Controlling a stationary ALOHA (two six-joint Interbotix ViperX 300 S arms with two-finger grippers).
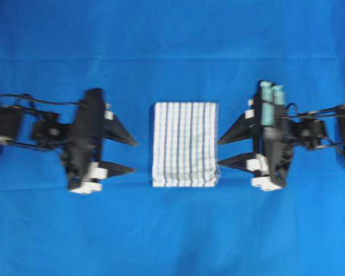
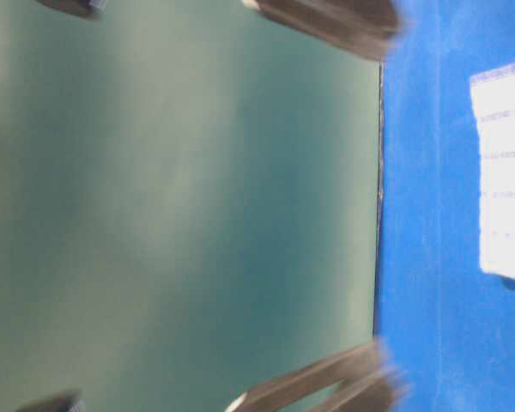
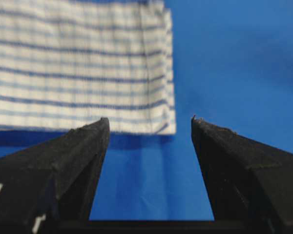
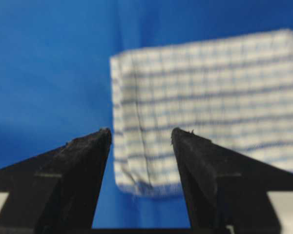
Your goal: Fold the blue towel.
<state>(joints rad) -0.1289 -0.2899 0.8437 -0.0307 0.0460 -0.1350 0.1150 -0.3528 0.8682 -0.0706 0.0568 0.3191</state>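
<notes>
The blue towel (image 1: pixel 185 144) is a white cloth with thin blue stripes. It lies folded into a compact rectangle in the middle of the table. My left gripper (image 1: pixel 133 155) stands open just left of it, a short gap away. In the left wrist view the towel's (image 3: pixel 78 63) edge lies just ahead of the left gripper (image 3: pixel 150 122), and only plain blue cloth shows between the jaws. My right gripper (image 1: pixel 219 152) is open with its tips at the towel's right edge. In the right wrist view the right gripper (image 4: pixel 140 134) frames a corner of the towel (image 4: pixel 210 92) without gripping it.
A large plain blue cloth (image 1: pixel 172 236) covers the whole table under the towel and both arms. The table-level view is blurred: it shows a green surface (image 2: pixel 180 206), the blue cloth (image 2: pixel 429 257), part of the towel (image 2: pixel 506 172) and dark blurred shapes at top and bottom.
</notes>
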